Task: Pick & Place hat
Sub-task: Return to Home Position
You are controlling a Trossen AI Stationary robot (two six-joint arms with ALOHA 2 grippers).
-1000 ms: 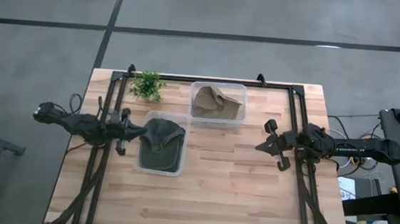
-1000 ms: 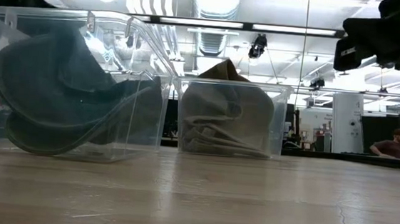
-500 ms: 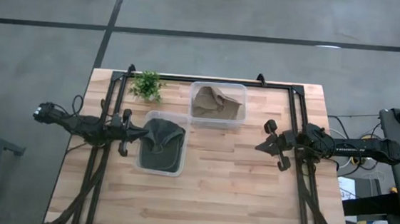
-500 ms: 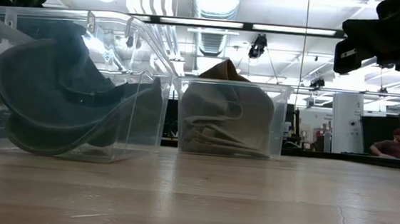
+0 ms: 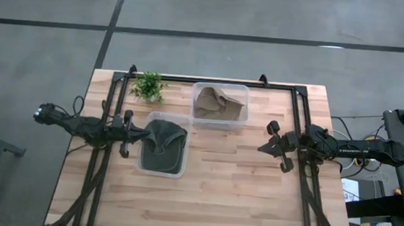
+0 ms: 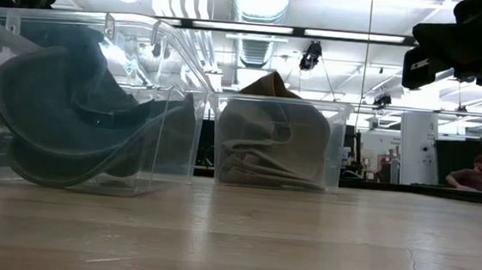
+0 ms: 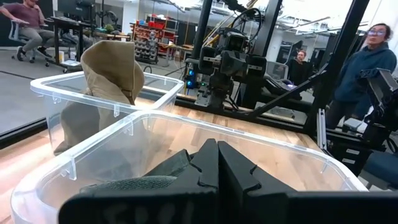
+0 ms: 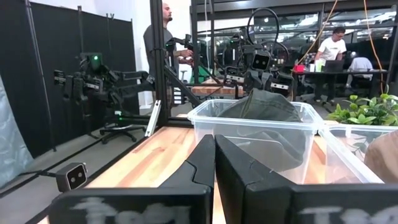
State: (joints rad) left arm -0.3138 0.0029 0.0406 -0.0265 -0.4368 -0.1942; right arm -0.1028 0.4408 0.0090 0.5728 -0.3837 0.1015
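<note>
Both pincers are clenched on nothing. The left pincer [image 5: 141,132] hangs just beside the nearer clear plastic bin [image 5: 161,173], which holds the dark blue-grey fabric cap [image 5: 162,140]. A careless pull-back could knock that bin askew. The right pincer [image 5: 263,147] waits well apart over the wooden surface [image 5: 238,202].

Wooden table [image 5: 245,203], front clear bin [image 5: 141,162], rear clear bin [image 5: 242,93], small plant [image 5: 148,86] — perhaps potted

Both arms are stretched level and inward from opposite sides. The left gripper [image 5: 140,132] and right gripper [image 5: 262,147] are seen with jaws pressed together.
</note>
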